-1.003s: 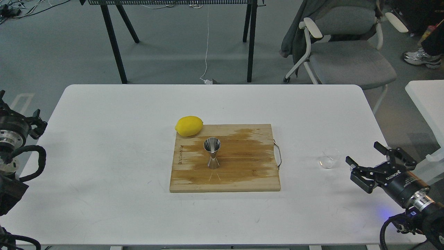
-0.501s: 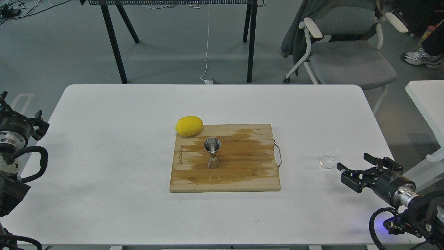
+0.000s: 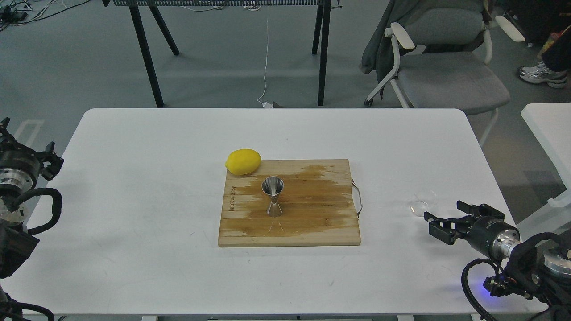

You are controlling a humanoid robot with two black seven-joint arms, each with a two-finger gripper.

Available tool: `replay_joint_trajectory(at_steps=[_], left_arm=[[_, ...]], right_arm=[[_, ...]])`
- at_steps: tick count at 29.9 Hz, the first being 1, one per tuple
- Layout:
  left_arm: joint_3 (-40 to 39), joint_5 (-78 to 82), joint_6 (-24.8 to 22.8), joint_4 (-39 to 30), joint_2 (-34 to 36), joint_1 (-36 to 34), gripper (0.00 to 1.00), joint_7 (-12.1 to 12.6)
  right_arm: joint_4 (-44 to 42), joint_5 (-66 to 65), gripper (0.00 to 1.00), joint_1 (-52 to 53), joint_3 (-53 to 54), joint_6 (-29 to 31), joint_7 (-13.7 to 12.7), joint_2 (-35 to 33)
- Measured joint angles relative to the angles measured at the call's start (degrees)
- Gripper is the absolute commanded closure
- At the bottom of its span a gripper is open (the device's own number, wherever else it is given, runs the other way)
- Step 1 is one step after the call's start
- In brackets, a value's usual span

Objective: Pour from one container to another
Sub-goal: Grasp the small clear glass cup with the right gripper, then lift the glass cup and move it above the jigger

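Observation:
A tiny clear glass cup (image 3: 423,203) stands on the white table (image 3: 156,187) to the right of the wooden cutting board (image 3: 312,223). The steel hourglass jigger (image 3: 273,196) stands upright on the board's left-centre. My right gripper (image 3: 444,218) lies low over the table just right of and below the glass cup, open, fingers spread and pointing left, nothing between them. My left gripper (image 3: 26,154) sits at the far left edge of the view, dark and seen end-on, well away from both containers.
A yellow lemon (image 3: 243,161) rests at the board's far left corner. The board has a metal handle (image 3: 358,198) on its right side. A grey chair (image 3: 441,67) and black table legs stand beyond the table; another white table (image 3: 551,129) is at the right.
My right gripper has dropped lower and slid left toward the glass cup, its fingers now slanting down toward the table. The left arm has barely moved. Cup, jigger and lemon have not moved.

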Motion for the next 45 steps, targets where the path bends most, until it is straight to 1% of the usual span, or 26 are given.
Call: replay_joint_trajectory(at_steps=[11, 20, 23, 24, 26, 27, 31, 35, 45], left_arm=[[0.0, 0.0, 0.0, 0.0, 0.0, 0.39, 0.0, -0.06], [-0.09, 0.0, 0.0, 0.0, 0.08, 0.89, 0.0, -0.17], [-0.09, -0.06, 0.0, 0.0, 0.08, 0.93, 0.0, -0.37], [-0.09, -0.06, 0.0, 0.0, 0.08, 0.94, 0.0, -0.42], [-0.09, -0.07, 0.0, 0.0, 0.08, 1.0, 0.0, -0.5], [-0.09, -0.08, 0.0, 0.0, 0.08, 1.03, 0.0, -0.52], [-0.09, -0.09, 0.0, 0.0, 0.08, 1.33, 0.0, -0.53], [-0.12, -0.09, 0.0, 0.0, 0.08, 1.37, 0.0, -0.53], [-0.18, -0.09, 0.0, 0.0, 0.08, 1.37, 0.0, -0.53]], right_arm=[[-2.99, -3.92, 0.03, 3.14, -1.35, -0.44, -0.02, 4.43], [-4.86, -4.62, 0.06, 5.21, -1.32, -0.46, 0.16, 6.31], [-5.18, -5.01, 0.12, 5.89, -1.32, -0.4, 0.15, 6.53], [-5.22, -5.25, 0.18, 6.0, -1.32, -0.4, 0.13, 6.55], [-5.23, -5.64, 0.39, 6.1, -1.33, -0.35, 0.11, 6.57], [-5.23, -5.76, 0.45, 6.12, -1.34, -0.25, 0.1, 6.57], [-5.23, -6.49, 0.62, 6.15, -1.34, 0.15, 0.08, 6.6], [-5.23, -7.25, 0.68, 6.16, -1.35, 0.2, 0.07, 6.66], [-5.3, -7.41, 0.71, 5.98, -1.35, 0.35, 0.08, 7.01]])
